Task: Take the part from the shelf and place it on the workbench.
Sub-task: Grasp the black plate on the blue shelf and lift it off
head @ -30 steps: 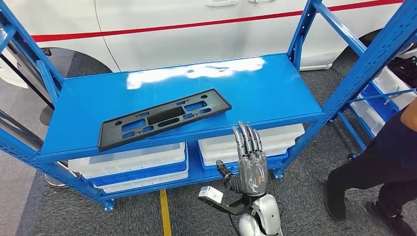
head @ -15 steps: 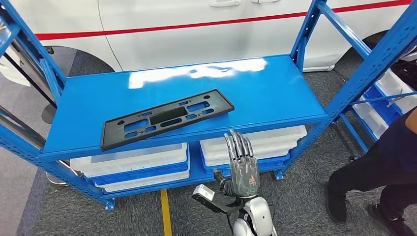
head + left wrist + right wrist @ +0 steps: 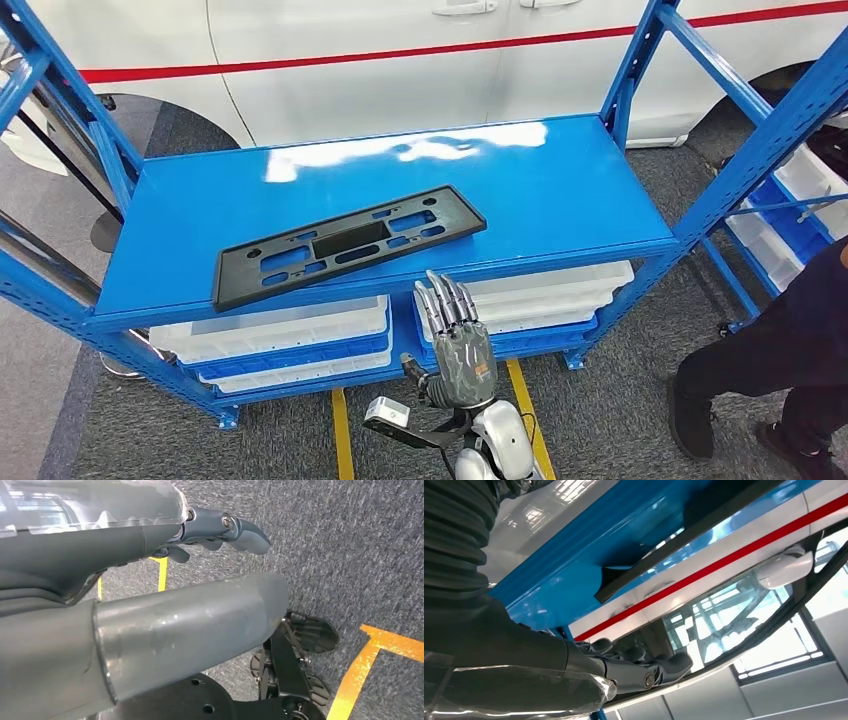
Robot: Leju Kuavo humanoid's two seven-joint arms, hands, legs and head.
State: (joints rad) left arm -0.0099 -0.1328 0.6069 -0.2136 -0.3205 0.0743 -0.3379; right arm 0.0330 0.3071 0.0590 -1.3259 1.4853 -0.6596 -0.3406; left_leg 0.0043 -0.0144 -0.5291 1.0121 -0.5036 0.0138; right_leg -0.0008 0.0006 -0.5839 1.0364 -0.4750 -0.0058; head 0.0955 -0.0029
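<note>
On the blue shelf (image 3: 560,190) the black part (image 3: 350,245) lies untouched; the right hand (image 3: 460,350) waits below, fingers (image 3: 445,300) straight, holding nothing.

Flat black slotted plastic part (image 3: 350,245) lies on blue metal shelf (image 3: 560,190), left of centre near front edge. Right hand (image 3: 458,345) nearer, below edge. White plastic bins (image 3: 280,335) underneath.

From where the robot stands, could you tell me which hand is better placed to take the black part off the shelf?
The right hand, probably. It is raised, fingers apart, just below the shelf edge near the black part. The left hand points at the carpet.
</note>
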